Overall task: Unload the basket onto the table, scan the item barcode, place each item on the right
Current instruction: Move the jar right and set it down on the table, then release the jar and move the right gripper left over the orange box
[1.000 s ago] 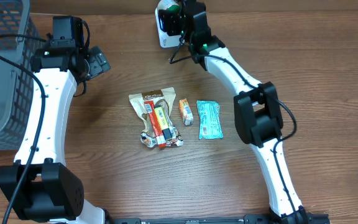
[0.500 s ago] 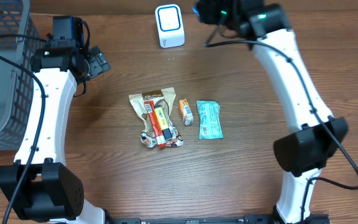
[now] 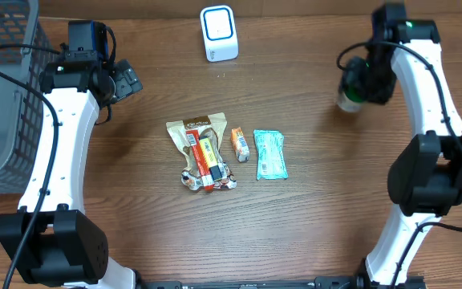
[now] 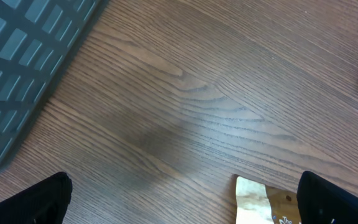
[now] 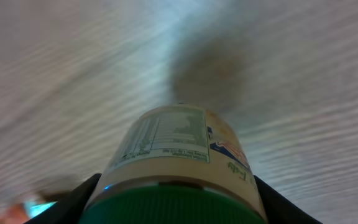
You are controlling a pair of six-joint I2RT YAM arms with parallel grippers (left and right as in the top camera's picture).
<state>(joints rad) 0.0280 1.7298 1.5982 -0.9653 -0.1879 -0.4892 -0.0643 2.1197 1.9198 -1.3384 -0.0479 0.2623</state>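
Observation:
The item is a cream bottle with a green cap and a printed label. My right gripper is shut on it, one dark finger on each side of the cap. Overhead, the bottle hangs under the right gripper above the table's right side, well away from the white barcode scanner at the back centre. My left gripper is at the back left, open and holding nothing. Its fingertips frame bare wood in the left wrist view.
In the table's middle lie a brown pouch, a red and yellow bar, a small orange packet and a teal packet. A grey mesh basket stands at the left edge. The pouch's corner shows near the left gripper.
The right arm has swung from in front of the scanner out to the table's right side, carrying the bottle. The left arm has not moved.

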